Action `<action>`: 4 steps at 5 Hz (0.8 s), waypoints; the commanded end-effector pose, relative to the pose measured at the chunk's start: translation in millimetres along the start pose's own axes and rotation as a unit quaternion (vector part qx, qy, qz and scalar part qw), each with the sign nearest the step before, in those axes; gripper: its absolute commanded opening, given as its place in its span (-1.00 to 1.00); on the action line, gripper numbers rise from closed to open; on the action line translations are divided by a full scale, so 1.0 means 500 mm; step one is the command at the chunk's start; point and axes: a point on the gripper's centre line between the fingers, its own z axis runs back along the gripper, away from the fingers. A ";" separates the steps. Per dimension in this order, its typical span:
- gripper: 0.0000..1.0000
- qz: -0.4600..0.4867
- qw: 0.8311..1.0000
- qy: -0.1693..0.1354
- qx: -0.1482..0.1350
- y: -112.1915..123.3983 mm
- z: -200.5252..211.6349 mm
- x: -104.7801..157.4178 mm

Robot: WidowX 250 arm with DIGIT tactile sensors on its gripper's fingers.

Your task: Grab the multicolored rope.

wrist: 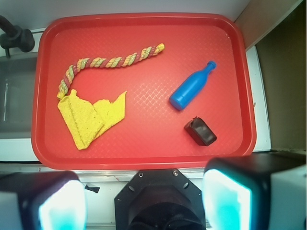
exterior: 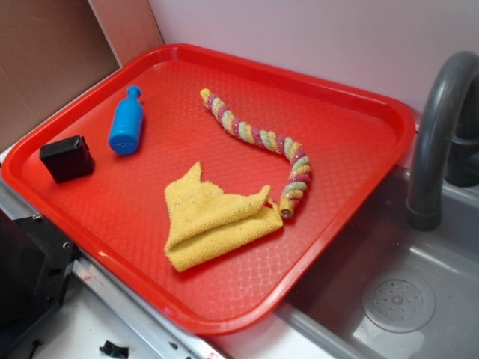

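Brightness: you get bright, even light in both views.
Shadows: soft and small, just under the blue bottle [exterior: 126, 123] and yellow cloth [exterior: 213, 218].
Glare: the fingers [wrist: 225, 201] glow white-blue at the bottom of your wrist view.
Blur: those fingers look fuzzy; the red tray [wrist: 144, 153] looks sharp.

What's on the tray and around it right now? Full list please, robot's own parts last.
Tray: one, red, beside the sink.
Multicolored rope: one, yellow-pink-green, curved along the tray's far side.
Cloth: one, yellow, folded, touching the rope's bent end.
Bottle: one, blue, lying down.
Small box: one, black, near the bottle.
Sink: one, grey, next to the tray.
Faucet: one, dark grey, over the sink.
Gripper: one, jaws apart, holding nothing, above the tray's near edge.
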 end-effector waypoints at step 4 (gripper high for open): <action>1.00 0.364 0.930 -0.025 0.035 -0.044 -0.138 0.105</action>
